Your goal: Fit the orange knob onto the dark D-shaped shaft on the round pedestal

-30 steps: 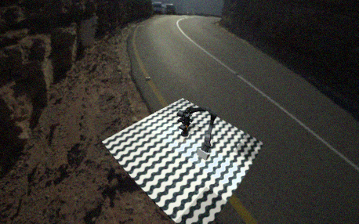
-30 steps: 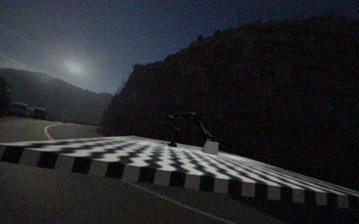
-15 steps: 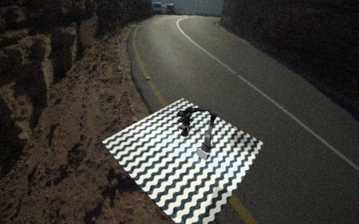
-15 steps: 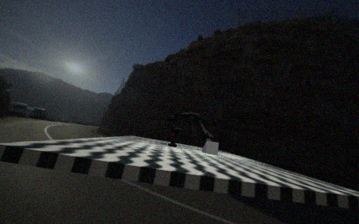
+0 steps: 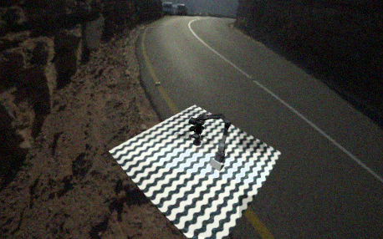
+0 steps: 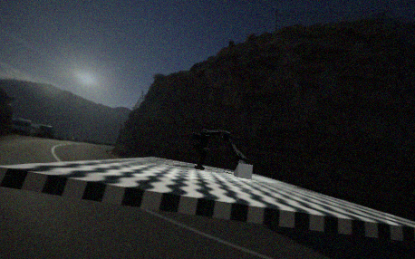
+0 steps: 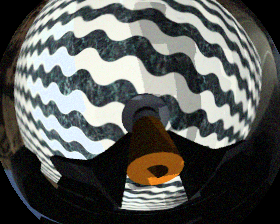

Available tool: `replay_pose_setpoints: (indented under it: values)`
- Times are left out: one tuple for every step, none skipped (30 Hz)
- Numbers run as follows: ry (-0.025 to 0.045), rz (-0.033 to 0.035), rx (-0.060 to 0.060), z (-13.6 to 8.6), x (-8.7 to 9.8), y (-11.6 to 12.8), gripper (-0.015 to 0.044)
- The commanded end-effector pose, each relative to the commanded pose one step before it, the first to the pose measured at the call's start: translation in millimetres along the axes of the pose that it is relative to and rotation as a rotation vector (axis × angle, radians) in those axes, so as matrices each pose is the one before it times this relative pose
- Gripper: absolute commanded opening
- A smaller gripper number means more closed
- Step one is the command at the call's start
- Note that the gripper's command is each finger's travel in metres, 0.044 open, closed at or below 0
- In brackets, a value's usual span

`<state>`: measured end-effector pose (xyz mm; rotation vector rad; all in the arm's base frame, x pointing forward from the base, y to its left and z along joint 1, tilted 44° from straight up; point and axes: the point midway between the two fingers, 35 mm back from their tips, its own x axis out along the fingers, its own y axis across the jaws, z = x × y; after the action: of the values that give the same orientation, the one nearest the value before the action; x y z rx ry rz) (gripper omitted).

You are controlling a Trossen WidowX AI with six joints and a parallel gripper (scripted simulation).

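The orange knob (image 7: 153, 137) (image 5: 198, 134) is held between the fingers of my gripper (image 7: 155, 146), which is shut on it. In the wrist view the hole in its near end shows, and its far end overlaps the near part of the round grey pedestal (image 7: 130, 113) (image 5: 196, 143) (image 6: 199, 167). A dark shape, perhaps the shaft or a shadow, shows at the knob's far end. The shaft's flat side cannot be seen. In the top view the knob is a small orange spot just above the pedestal. Whether it touches the shaft cannot be told.
The arm's pale base block (image 5: 217, 164) (image 6: 243, 170) stands on the wavy black-and-white striped surface (image 5: 176, 180) (image 6: 113, 178), and the dark arm arches from it over to the pedestal. Grey shadows lie on the stripes around the pedestal.
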<state>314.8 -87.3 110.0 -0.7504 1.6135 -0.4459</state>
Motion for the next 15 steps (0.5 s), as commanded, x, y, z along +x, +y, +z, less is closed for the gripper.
replay_pose_setpoints:
  values:
    - [-0.00322, 0.00105, -0.0063, 3.3, 0.18, -0.07, 0.0]
    - [0.00001, -0.00004, 0.0, -0.24, 1.0, 0.18, 0.0]
    - [0.0, 0.0, 0.0, 0.04, 0.12, 0.03, 0.0]
    - [-0.00001, -0.00001, 0.0, 0.17, 0.28, -0.02, 0.0]
    - [0.0, -0.00002, 0.0, 0.05, 0.36, -0.01, 0.0]
    - [0.0, -0.00002, 0.0, -0.05, 0.37, 0.02, 0.0]
    - [0.0, 0.00003, 0.0, 0.0, -0.73, 0.01, 0.0]
    - [0.0, 0.0, 0.0, 0.0, 0.0, 0.0, 0.0]
    - [0.0, 0.0, 0.0, 0.0, 0.0, 0.0, 0.0]
    - [0.0, 0.0, 0.0, 0.0, 0.0, 0.0, 0.0]
    - [0.0, 0.0, 0.0, 0.0, 0.0, 0.0, 0.0]
    - [0.0, 0.00005, 0.0, -0.07, -1.02, 0.06, 0.0]
    - [0.00002, 0.00008, 0.0, -0.34, -1.48, 0.08, 0.0]
    - [0.00001, 0.00002, 0.0, -0.19, -0.51, -0.02, 0.0]
    - [0.0, 0.00003, 0.0, -0.1, -0.57, -0.03, 0.0]
